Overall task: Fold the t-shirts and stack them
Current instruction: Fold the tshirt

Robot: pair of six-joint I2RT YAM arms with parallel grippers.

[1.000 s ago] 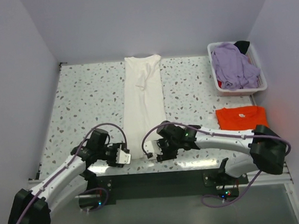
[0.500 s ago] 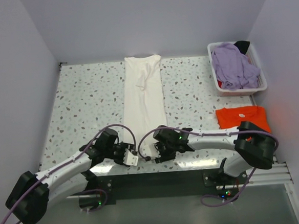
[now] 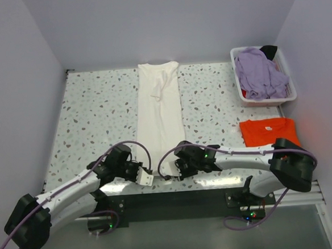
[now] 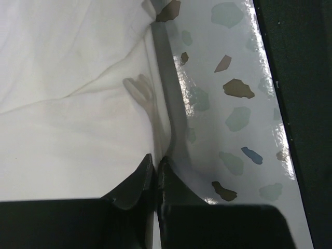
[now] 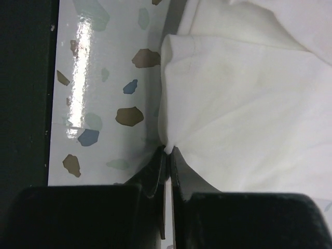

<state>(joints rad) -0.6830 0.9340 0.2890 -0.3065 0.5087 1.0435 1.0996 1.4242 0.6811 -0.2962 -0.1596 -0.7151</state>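
The cream-white t-shirt (image 3: 160, 110) lies in a long narrow strip down the middle of the table, collar at the far end. My left gripper (image 3: 152, 175) is shut on its near left corner, and my right gripper (image 3: 170, 171) is shut on its near right corner. In the left wrist view the gripper (image 4: 156, 158) pinches the edge of the white cloth (image 4: 67, 104). In the right wrist view the gripper (image 5: 169, 150) has the cloth (image 5: 244, 104) bunched between its tips. An orange-red t-shirt (image 3: 268, 130) lies folded at the right. A lavender t-shirt (image 3: 258, 73) is heaped in the basket.
The white plastic basket (image 3: 245, 100) stands at the far right corner, with a black item (image 3: 269, 50) and a bit of red cloth (image 3: 243, 91) in it. The speckled table (image 3: 97, 118) ends at a dark front edge (image 4: 306, 78) just behind both grippers.
Both grippers have gone from open to shut on the shirt's near hem. The left gripper came in rightward to the left corner; the right gripper settled at the right corner.
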